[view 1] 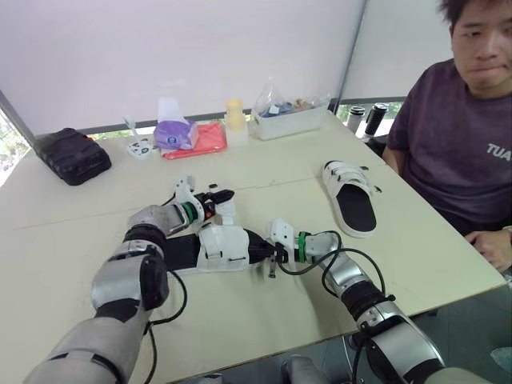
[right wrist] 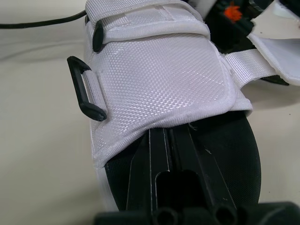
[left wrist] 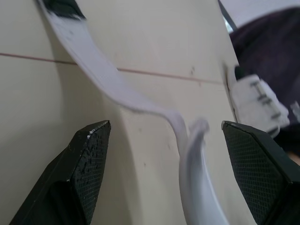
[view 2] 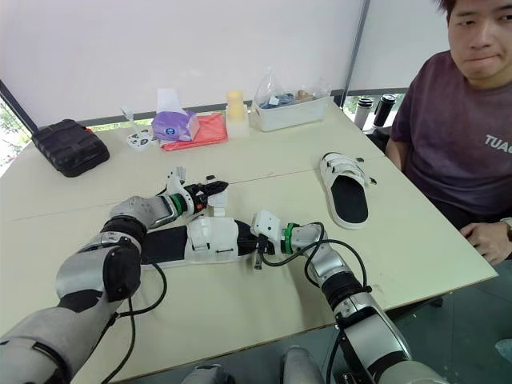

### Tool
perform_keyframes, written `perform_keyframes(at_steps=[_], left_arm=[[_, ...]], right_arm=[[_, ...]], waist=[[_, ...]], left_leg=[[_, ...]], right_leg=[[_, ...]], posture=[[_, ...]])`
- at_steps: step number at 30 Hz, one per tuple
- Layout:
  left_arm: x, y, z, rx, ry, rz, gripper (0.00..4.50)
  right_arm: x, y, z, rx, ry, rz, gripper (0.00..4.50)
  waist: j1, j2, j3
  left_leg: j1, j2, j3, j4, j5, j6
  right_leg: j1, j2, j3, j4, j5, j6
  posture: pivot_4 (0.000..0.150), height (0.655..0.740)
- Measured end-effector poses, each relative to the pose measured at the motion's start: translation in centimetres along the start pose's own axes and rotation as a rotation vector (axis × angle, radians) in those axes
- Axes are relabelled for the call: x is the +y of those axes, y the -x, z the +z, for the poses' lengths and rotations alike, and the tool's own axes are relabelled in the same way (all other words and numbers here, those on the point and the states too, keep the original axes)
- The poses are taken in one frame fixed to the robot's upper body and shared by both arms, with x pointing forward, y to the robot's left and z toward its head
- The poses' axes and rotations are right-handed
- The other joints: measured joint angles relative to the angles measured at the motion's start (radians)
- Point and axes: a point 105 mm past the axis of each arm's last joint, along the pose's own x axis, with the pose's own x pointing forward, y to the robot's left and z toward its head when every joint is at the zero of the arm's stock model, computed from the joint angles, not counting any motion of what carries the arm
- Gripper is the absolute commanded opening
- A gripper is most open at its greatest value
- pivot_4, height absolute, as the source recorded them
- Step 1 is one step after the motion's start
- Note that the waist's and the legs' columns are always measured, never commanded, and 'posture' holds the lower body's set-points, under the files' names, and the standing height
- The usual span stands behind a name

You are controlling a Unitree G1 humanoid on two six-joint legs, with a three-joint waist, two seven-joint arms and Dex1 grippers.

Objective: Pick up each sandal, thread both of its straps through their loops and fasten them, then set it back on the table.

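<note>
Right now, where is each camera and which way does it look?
Head eyes: on the head, facing forward and down at the table, near sandal, far sandal and a person; left gripper and right gripper show.
Left wrist: on that wrist, facing along its open fingers at a white strap.
Right wrist: on that wrist, facing along its fingers, shut on the near sandal.
Shared: head and left wrist both see the far sandal.

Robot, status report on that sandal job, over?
Left end effector open around loose strap. Right end effector shut, tips on sandal insole. Second sandal apart, by person. Nothing in the way.
</note>
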Motion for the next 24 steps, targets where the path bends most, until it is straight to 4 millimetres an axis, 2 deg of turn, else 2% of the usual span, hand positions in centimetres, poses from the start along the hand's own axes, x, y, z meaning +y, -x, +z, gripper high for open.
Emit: perform_keyframes(at_steps=[1,3,8,10,14,16,19,21,24], left_arm=[[0.0,-0.2,0.1,-0.016,0.005,0.018,3.37],[-0.1,-0.4,0.3,-0.045,0.016,0.029,2.62],[-0.5,-0.5,1.3,-0.086,-0.017,0.029,0.06],[-1.0,-0.6,1.5,-0.087,-0.054,0.006,0.06],[-2.9,-0.6,2.0,-0.080,-0.257,-0.113,0.06],[-3.8,-0.6,2.1,-0.061,-0.494,-0.157,0.06],[-6.1,-0.2,1.9,-0.031,-0.869,-0.295,0.06],[-7.5,0.8,1.4,-0.030,-1.120,-0.412,0.06],[-7.1,2.4,0.7,-0.035,-1.398,-0.484,0.06]], right_arm=[[0.0,0.0,0.0,0.000,0.000,0.000,0.00],[0.0,0.0,0.0,0.000,0.000,0.000,0.00],[0.0,0.0,0.0,0.000,0.000,-0.001,0.00],[0.0,0.0,0.0,0.000,0.000,-0.001,0.00],[0.0,0.0,0.0,0.000,-0.001,-0.002,0.00],[0.0,0.0,0.0,0.000,-0.001,-0.003,0.00],[0.0,0.0,0.0,0.000,-0.001,-0.003,0.00],[0.0,-0.1,0.0,-0.001,-0.001,-0.002,0.00],[0.0,-0.1,0.0,-0.001,0.000,-0.002,0.00]], waist=[[0.000,0.000,0.000],[-0.001,0.000,0.000],[0.000,0.000,0.000],[0.000,0.000,0.000],[0.000,0.000,0.000],[0.000,0.000,0.000],[0.000,0.000,0.000],[-0.001,0.000,0.000],[0.000,0.001,0.000]], left_leg=[[0.000,0.000,0.000,0.000,0.000,0.000],[0.000,0.000,0.000,0.000,0.000,-0.001],[0.000,0.000,0.000,0.000,0.000,-0.001],[0.000,0.000,0.000,0.000,0.000,-0.001],[0.000,0.000,0.000,0.000,0.000,-0.001],[0.000,0.000,0.000,0.000,0.000,-0.001],[0.000,0.000,0.001,-0.001,0.000,-0.002],[0.000,0.001,0.001,-0.001,0.000,-0.002],[0.000,0.004,0.001,-0.001,0.000,-0.002]], right_leg=[[0.000,0.000,0.000,0.000,0.000,0.000],[0.000,0.000,0.000,0.000,0.000,0.000],[0.000,0.000,0.000,0.000,0.000,0.000],[0.000,0.000,0.000,0.000,0.000,0.000],[0.000,0.001,0.000,0.000,0.000,0.000],[0.000,0.001,0.000,0.000,0.000,0.000],[0.000,0.000,0.000,0.000,0.000,0.000],[0.000,0.000,0.001,0.000,0.000,0.000],[0.000,0.001,0.001,0.000,0.000,-0.001]], posture=[[0.150,0.7400],[0.150,0.7400],[0.150,0.7400],[0.150,0.7400],[0.150,0.7400],[0.150,0.7400],[0.150,0.7400],[0.150,0.7400],[0.150,0.7400]])
